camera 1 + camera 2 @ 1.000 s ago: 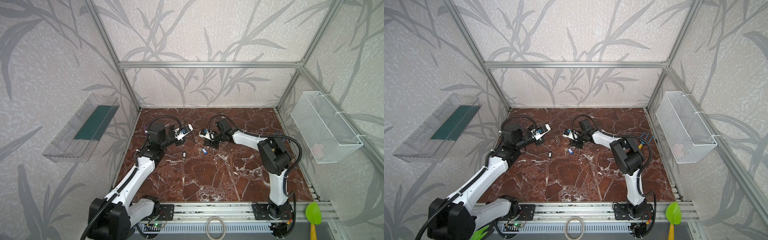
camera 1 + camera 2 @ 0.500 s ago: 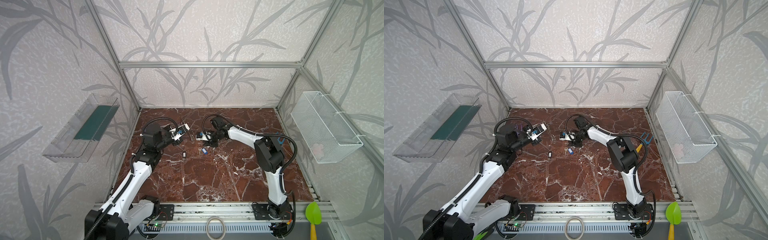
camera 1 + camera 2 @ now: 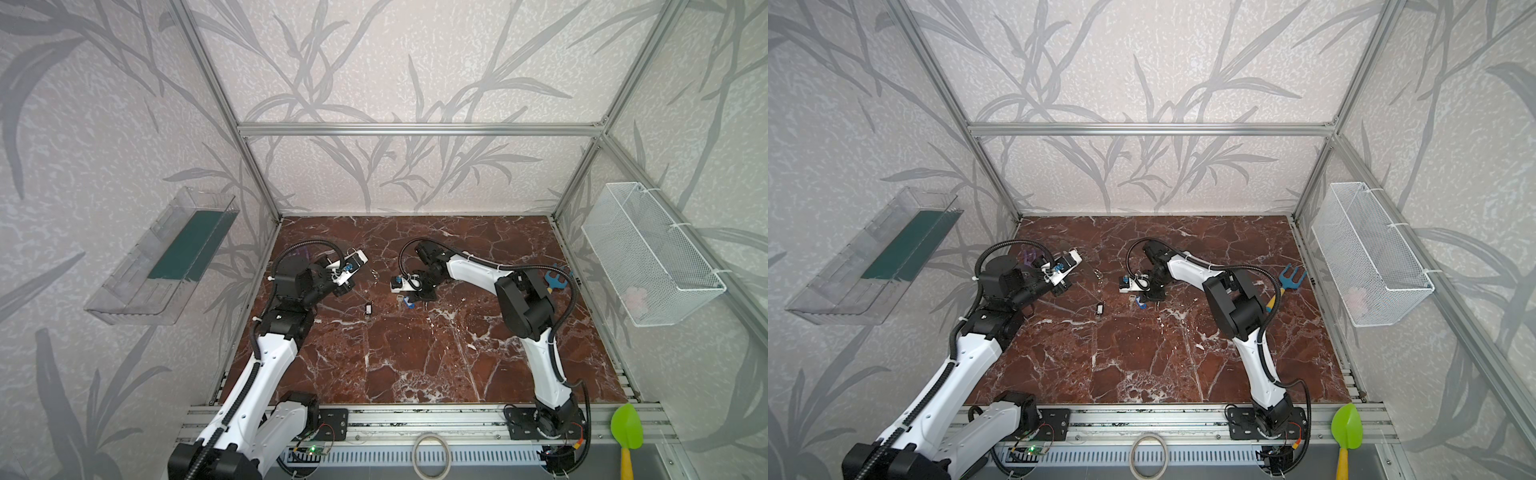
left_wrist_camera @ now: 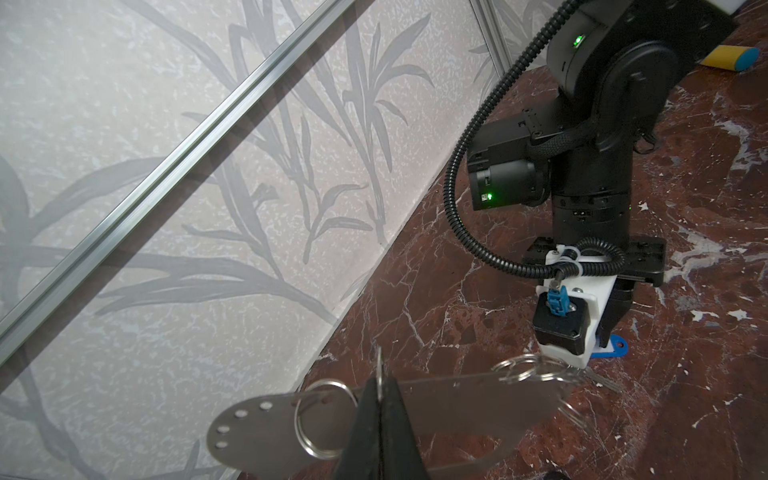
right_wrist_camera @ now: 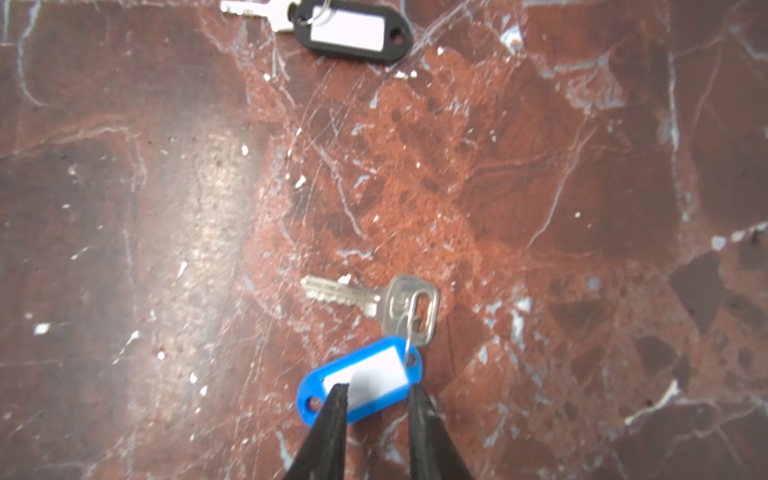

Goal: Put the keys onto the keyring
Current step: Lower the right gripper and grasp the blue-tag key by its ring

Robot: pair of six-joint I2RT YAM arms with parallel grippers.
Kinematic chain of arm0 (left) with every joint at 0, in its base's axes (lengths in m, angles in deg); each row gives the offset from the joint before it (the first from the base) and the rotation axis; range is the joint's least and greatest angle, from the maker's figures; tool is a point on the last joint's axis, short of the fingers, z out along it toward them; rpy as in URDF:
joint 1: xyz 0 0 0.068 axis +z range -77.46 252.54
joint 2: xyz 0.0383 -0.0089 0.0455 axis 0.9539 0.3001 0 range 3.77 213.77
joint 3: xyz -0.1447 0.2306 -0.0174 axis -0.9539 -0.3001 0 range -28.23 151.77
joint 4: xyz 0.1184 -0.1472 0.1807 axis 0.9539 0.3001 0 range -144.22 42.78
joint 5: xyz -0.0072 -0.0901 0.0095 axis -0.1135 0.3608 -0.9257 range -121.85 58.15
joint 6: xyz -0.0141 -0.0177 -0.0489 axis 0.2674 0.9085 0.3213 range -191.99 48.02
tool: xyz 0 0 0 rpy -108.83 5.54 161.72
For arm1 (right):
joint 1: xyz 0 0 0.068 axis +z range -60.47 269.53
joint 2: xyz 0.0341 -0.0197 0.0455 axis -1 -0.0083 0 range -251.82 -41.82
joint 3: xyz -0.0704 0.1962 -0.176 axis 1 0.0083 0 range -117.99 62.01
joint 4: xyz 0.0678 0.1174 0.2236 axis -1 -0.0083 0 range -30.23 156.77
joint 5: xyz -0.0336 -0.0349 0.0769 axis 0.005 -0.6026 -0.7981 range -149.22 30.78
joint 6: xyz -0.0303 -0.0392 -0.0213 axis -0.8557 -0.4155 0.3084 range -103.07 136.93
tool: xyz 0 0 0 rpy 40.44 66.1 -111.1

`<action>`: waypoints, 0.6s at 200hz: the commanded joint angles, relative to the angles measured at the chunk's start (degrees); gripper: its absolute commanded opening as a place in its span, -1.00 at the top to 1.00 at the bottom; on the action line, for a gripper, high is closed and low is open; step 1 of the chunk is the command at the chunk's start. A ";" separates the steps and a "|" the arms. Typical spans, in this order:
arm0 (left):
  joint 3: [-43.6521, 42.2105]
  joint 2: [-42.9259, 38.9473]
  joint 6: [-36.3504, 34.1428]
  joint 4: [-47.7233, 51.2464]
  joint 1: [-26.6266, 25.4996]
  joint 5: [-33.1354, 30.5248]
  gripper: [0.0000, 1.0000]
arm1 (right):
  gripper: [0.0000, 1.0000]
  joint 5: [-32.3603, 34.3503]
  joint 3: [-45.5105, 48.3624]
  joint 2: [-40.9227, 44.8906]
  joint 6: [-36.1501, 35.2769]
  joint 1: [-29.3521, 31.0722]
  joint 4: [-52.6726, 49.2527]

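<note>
My left gripper (image 4: 380, 384) is shut on the keyring (image 4: 453, 401), a flat grey metal plate with small wire rings, and holds it above the floor; in both top views its rings (image 3: 375, 274) glint just right of the left gripper (image 3: 348, 286). On the marble lies a silver key (image 5: 409, 303) with a blue tag (image 5: 328, 395). My right gripper (image 5: 377, 388) is open, its fingertips (image 5: 338, 395) straddling the blue tag. The other key, with a black-and-white tag (image 5: 353, 29), lies apart. In both top views the blue key (image 3: 409, 305) and the black key (image 3: 368, 308) lie close together, the right gripper (image 3: 412, 299) over the blue one.
A blue toy rake (image 3: 1289, 278) lies at the right of the marble floor (image 3: 415, 365). A white wire basket (image 3: 648, 257) hangs on the right wall and a clear tray (image 3: 166, 257) on the left. A green scoop (image 3: 626, 428) and a pale ring (image 3: 431, 453) sit at the front rail.
The right gripper has moved left and forward, down over the blue-tagged key. The left gripper has drawn back slightly to the left with the keyring. Neither jaw opening changed.
</note>
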 commanded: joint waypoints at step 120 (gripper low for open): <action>-0.30 -0.19 -0.58 -0.21 0.38 1.91 1.00 | 0.57 -0.35 -7.00 -4.26 0.34 0.48 -5.09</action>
